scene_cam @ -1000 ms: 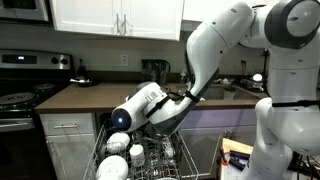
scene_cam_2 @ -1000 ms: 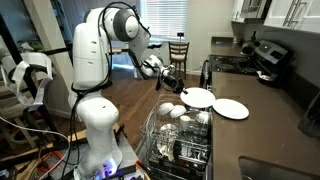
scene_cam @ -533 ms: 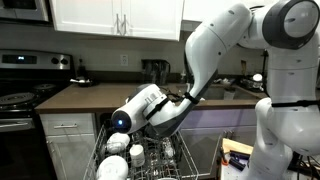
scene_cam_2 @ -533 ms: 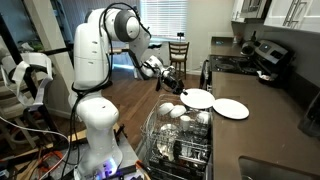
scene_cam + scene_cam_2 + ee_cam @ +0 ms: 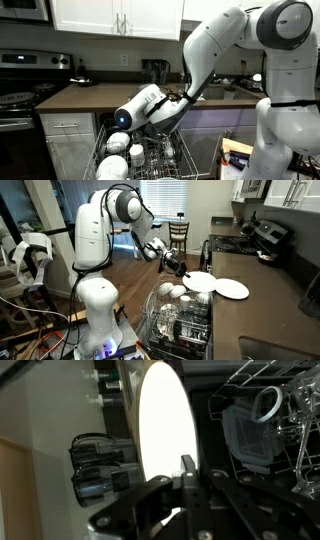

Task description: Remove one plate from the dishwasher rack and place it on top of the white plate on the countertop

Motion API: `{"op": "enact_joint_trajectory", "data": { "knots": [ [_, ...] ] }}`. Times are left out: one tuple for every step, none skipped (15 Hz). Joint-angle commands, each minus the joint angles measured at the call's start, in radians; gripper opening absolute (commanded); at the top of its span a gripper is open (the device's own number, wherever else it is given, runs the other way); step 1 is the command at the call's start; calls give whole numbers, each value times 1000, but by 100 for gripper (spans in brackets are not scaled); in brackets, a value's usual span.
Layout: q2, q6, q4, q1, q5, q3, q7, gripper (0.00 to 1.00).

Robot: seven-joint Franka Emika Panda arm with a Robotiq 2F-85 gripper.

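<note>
Gripper (image 5: 187,472) pinched shut on a plate (image 5: 165,430) — white plate (image 5: 232,289) near, bowls (image 5: 176,292) below.

— How many flat plates are counted?
— Two are counted in an exterior view: one raised plate (image 5: 198,280) and one white plate (image 5: 232,289) on the countertop (image 5: 275,315).
— And racks?
— One dishwasher rack (image 5: 160,325) is seen. At least three white bowls (image 5: 112,168) are made out in it; an exact count cannot be given

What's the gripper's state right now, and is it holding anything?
Gripper: closed, clamped on the rim of the plate.
</note>
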Motion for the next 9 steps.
{"op": "enact_joint_trajectory", "data": {
  "knots": [
    [-12, -10, 8, -21, -58, -6, -20, 2],
    [-13, -9, 9, -24, -69, -7, -20, 2],
    [-16, -1, 7, -28, -99, -10, -24, 2],
    [-16, 2, 7, -31, -119, -12, -24, 2],
    [-19, 12, 5, -34, -149, -15, -29, 2],
    [-19, 18, 4, -38, -169, -16, -30, 2],
    [-21, 31, 4, -45, -189, -16, -31, 2],
    [-21, 40, 4, -50, -203, -17, -30, 2],
    [-23, 57, 3, -56, -217, -18, -31, 2]
  ]
}}
